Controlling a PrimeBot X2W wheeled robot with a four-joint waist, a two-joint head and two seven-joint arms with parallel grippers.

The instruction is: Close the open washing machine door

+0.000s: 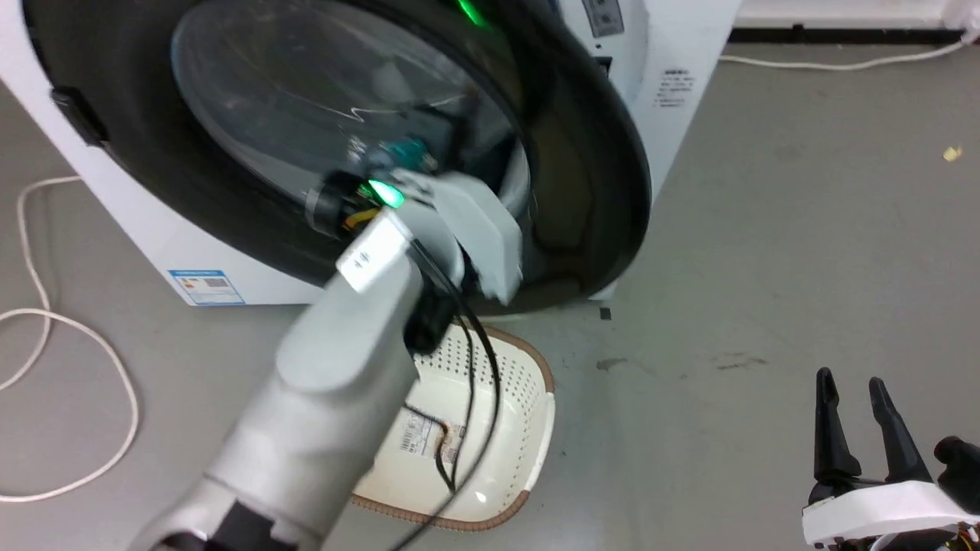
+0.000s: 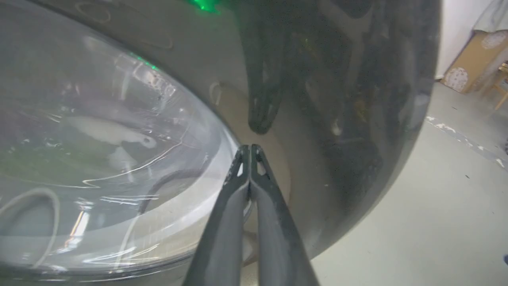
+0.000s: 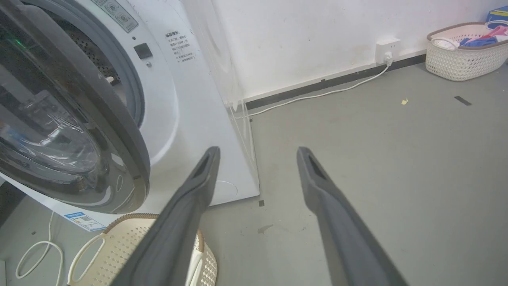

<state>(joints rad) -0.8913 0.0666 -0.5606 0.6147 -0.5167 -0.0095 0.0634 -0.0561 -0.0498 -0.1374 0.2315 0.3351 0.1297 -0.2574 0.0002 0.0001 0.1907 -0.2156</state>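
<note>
The washing machine door (image 1: 589, 176) is a glossy black ring around a bulging glass bowl (image 1: 306, 92). It stands partly open in front of the white washing machine (image 1: 666, 46). My left arm's wrist (image 1: 459, 222) reaches up to the door and hides its own fingers there. In the left wrist view my left gripper (image 2: 250, 149) is shut and empty, its tips at the door's black ring (image 2: 317, 119) just beside the glass bowl (image 2: 99, 139). My right gripper (image 1: 851, 383) hangs open over the floor, away from the door (image 3: 119, 131). Behind the door show the grey rubber ring (image 3: 133, 95) and the steel drum (image 3: 85, 43).
A cream perforated basket (image 1: 505, 405) lies on the floor under the door and my left arm. White cable (image 1: 46, 321) loops on the floor at left. A second basket (image 3: 464, 59) holding clothes stands by the wall (image 3: 317, 31). Bare grey floor (image 1: 804, 229) stretches to the right.
</note>
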